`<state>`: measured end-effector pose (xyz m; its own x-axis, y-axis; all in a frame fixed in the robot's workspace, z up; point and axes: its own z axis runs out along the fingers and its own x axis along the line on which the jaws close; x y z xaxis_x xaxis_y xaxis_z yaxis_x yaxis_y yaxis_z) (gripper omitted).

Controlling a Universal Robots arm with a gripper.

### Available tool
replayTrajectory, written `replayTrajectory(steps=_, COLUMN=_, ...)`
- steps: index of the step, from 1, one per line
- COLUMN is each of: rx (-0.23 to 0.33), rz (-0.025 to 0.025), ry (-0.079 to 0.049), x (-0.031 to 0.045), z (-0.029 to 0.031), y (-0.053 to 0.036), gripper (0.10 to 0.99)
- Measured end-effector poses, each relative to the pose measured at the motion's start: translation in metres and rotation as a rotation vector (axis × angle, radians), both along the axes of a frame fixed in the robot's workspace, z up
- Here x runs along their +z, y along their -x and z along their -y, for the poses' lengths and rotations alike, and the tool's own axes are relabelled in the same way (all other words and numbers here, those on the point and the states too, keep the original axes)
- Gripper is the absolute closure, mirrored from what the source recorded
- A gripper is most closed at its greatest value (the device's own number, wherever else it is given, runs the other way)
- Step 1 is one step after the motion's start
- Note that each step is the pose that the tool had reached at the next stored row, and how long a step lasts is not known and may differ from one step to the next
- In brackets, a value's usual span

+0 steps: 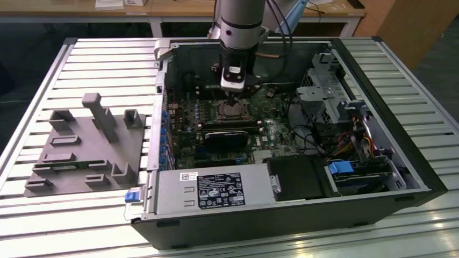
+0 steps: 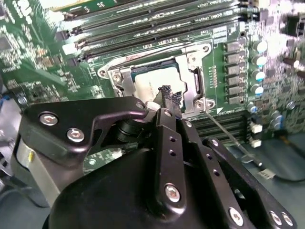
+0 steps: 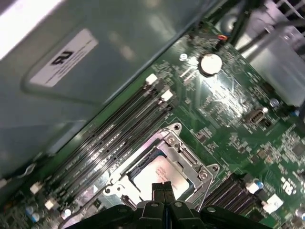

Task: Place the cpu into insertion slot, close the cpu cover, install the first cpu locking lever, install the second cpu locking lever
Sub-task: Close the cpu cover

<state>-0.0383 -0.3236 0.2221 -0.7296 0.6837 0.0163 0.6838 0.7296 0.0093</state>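
One gripper [image 1: 234, 100] noted in the exterior view, low inside the computer case [image 1: 401, 161], directly over the cpu [image 1: 231, 112]. In the second wrist view, saw fingertips [image 2: 166, 95] pinched together on nothing, over the cpu [image 2: 147, 81] seated in the insertion slot [image 2: 198, 83], cpu cover [image 2: 190, 59] flat around it. In the first wrist view, logged closed tips at the cpu's [image 3: 161, 172] near edge.

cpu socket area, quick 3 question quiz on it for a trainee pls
1. True or false: the cpu sits in the insertion slot.
2. The tool is nearest to: A) the power supply, B) the cpu, C) the grey fixture outside the case.
3. Name the thin metal frame that lies around the cpu's top.

Key: 1 true. 2 B. 3 the cpu cover.
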Motion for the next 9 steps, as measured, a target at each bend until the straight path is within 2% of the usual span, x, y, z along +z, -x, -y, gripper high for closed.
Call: replayTrajectory(steps=9, rx=0.164, rz=-0.0001, ry=0.0, x=-0.0001, z=0.0, y=0.0, gripper=0.984)
